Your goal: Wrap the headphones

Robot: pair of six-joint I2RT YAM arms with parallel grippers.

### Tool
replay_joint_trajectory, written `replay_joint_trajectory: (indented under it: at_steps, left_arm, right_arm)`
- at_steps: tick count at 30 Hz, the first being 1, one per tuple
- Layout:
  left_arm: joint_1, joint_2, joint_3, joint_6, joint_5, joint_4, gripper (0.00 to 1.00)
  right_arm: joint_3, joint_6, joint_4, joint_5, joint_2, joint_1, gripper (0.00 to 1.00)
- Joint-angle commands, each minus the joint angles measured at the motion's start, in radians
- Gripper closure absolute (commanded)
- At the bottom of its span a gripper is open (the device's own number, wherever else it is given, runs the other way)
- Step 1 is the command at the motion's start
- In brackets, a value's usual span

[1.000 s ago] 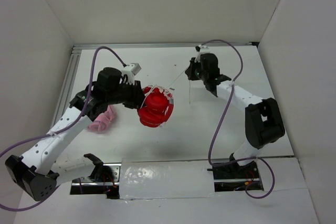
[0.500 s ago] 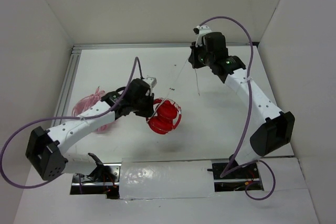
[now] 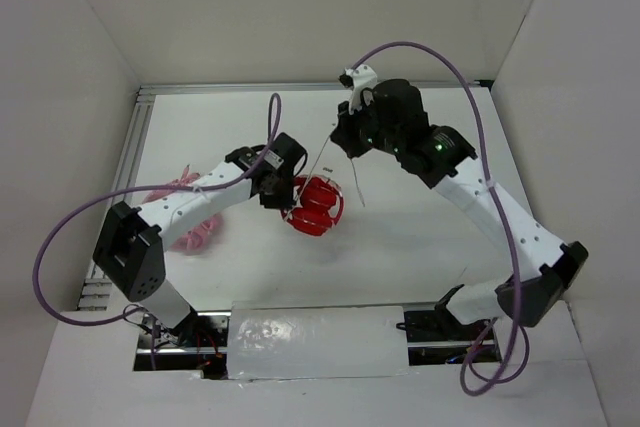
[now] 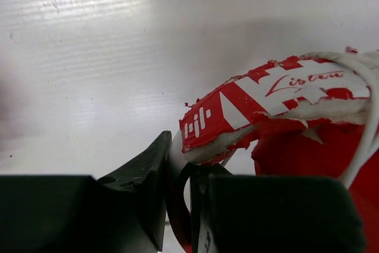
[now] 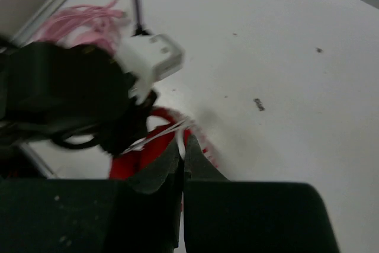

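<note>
While clamping the left claw [image 4: 177, 170] down on the end of the headband [image 4: 260, 96], jaws almost together with the red-and-white band wedged between them, holding the headphones [image 3: 318, 205] near the middle of the table [image 3: 430, 247], slightly toward its left edge. Not telling from these views whether the cups are resting on the surface or hanging just above it.

Pinching the thin white cable [image 3: 322, 159] in the right claw [image 3: 340, 137], fingers pressed tight together on it, beyond the cups toward the far edge. Stretching a taut run of cable from the cups up to that claw, with a loose tail dangling beside it.

Working, by the look of it, midway through the winding step: a few white strands lying across the cups, some free length left to lay down. Probably calling next for carrying the right claw round the cups while holding the cable taut, and for gripping firmly on the left so the band is not slipping.

Lying well apart near the left edge, untouched: pale pink headphones [image 3: 185, 187].
</note>
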Motion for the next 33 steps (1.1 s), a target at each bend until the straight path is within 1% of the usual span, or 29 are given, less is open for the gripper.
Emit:
replay_joint_trajectory:
  at_steps: [1, 4, 6, 8, 9, 11, 12, 14, 15, 16, 19, 21, 22, 24, 25, 27, 28, 30, 31, 33]
  left_arm:
    - [0.052, 0.051, 0.085, -0.066, 0.004, -0.034, 1.0]
    - [0.117, 0.106, 0.161, -0.126, 0.022, -0.064, 1.0]
    - [0.157, 0.154, 0.243, -0.16, 0.03, -0.1, 1.0]
    - [0.186, 0.183, 0.324, -0.172, 0.041, -0.112, 1.0]
    - [0.192, 0.198, 0.35, -0.177, 0.044, -0.129, 1.0]
    - [0.207, 0.238, 0.42, -0.172, 0.073, -0.14, 1.0]
    - [0.21, 0.258, 0.444, -0.178, 0.088, -0.152, 1.0]
    - [0.217, 0.269, 0.482, -0.188, 0.096, -0.157, 1.0]
    - [0.22, 0.272, 0.49, -0.186, 0.112, -0.152, 1.0]
    - [0.223, 0.267, 0.493, -0.169, 0.161, -0.128, 1.0]
    - [0.23, 0.237, 0.49, -0.182, 0.186, -0.097, 1.0]
    - [0.238, 0.206, 0.482, -0.183, 0.205, -0.088, 1.0]
    - [0.241, 0.195, 0.475, -0.186, 0.209, -0.078, 1.0]
    - [0.243, 0.159, 0.465, -0.183, 0.212, -0.066, 1.0]
    - [0.247, 0.148, 0.456, -0.18, 0.229, -0.048, 1.0]
    - [0.253, 0.111, 0.448, -0.166, 0.266, -0.031, 1.0]
    - [0.253, 0.099, 0.439, -0.162, 0.29, -0.014, 1.0]
    - [0.255, 0.054, 0.424, -0.151, 0.318, 0.003, 1.0]
    - [0.255, 0.036, 0.395, -0.145, 0.332, 0.038, 1.0]
    - [0.261, -0.021, 0.367, -0.125, 0.384, 0.07, 1.0]
  right_arm:
    - [-0.015, 0.03, 0.043, -0.15, -0.131, 0.062, 1.0]
    - [-0.088, 0.074, 0.093, -0.286, -0.168, 0.112, 1.0]
    - [-0.116, 0.112, 0.143, -0.316, -0.171, 0.162, 1.0]
    - [-0.159, 0.12, 0.188, -0.311, -0.168, 0.202, 1.0]
    - [-0.174, 0.122, 0.21, -0.299, -0.167, 0.248, 1.0]
    - [-0.217, 0.097, 0.257, -0.296, -0.161, 0.289, 1.0]
    - [-0.23, 0.076, 0.271, -0.294, -0.147, 0.323, 1.0]
    - [-0.246, 0.059, 0.296, -0.297, -0.126, 0.348, 1.0]
    - [-0.25, 0.056, 0.307, -0.287, -0.113, 0.357, 1.0]
    - [-0.263, 0.062, 0.321, -0.279, -0.095, 0.368, 1.0]
    - [-0.32, 0.091, 0.396, -0.262, -0.061, 0.379, 1.0]
    - [-0.349, 0.114, 0.431, -0.192, -0.047, 0.386, 1.0]
    - [-0.393, 0.122, 0.474, -0.087, -0.046, 0.397, 1.0]
    - [-0.464, 0.143, 0.52, 0.026, -0.038, 0.406, 1.0]
    - [-0.486, 0.142, 0.575, 0.04, -0.035, 0.418, 1.0]
    - [-0.518, 0.132, 0.603, 0.12, -0.004, 0.438, 1.0]
    - [-0.526, 0.122, 0.603, 0.188, 0.009, 0.469, 1.0]
    - [-0.568, 0.097, 0.682, 0.305, 0.042, 0.507, 0.98]
    - [-0.581, 0.091, 0.733, 0.416, 0.054, 0.521, 0.97]
    - [-0.63, 0.106, 0.791, 0.517, 0.075, 0.55, 0.95]
